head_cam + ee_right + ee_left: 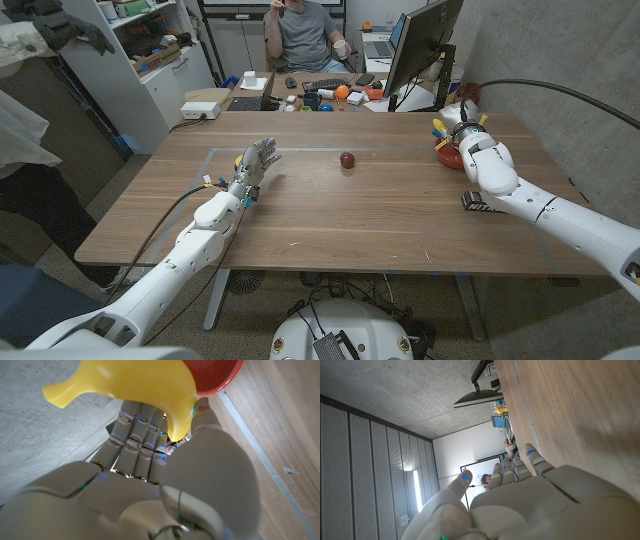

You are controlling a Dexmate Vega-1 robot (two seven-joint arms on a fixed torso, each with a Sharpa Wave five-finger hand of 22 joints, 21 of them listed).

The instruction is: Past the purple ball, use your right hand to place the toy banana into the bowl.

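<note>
Two arms reach over the wooden table (330,215). The right hand (460,128), at two o'clock, pinches the toy banana (125,382) just over the red bowl (217,377) near the table's far right edge. The left hand (255,163), at ten o'clock, stands with fingers spread, holding nothing. The purple ball (347,159) sits mid-table, toward twelve o'clock.

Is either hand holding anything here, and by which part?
The right hand holds the toy banana near one end, beside the bowl. The left hand holds nothing.
</note>
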